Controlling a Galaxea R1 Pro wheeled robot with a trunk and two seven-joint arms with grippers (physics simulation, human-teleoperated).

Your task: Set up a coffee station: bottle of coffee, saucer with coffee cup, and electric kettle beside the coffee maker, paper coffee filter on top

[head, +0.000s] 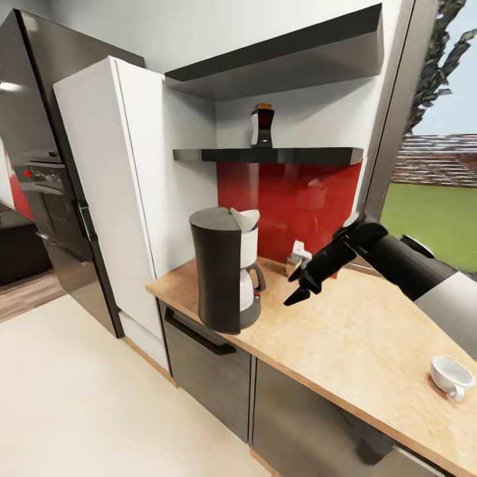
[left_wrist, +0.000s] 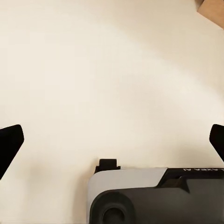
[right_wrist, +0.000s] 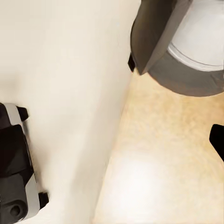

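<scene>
Head cam looks down fwd over counter [head: 371, 344] from mid-range. Right wrist cam faces straight down, close, sharing coffee maker [right_wrist: 177, 51] base w/ head cam. Left wrist cam faces the floor [left_wrist: 112, 79].

we see a kitchen w/ a wood-look countertop [head: 371, 344] over grey cabinets [head: 205, 364], red backsplash [head: 298, 199] behind. two dark wall shelves [head: 278, 155] above. tall white cabinet [head: 112, 199] beside a steel fridge [head: 40, 79] w/ built-in oven [head: 53, 199]. cream floor [head: 73, 404]. window [head: 440, 185] at the right shows grass, daylight.
</scene>
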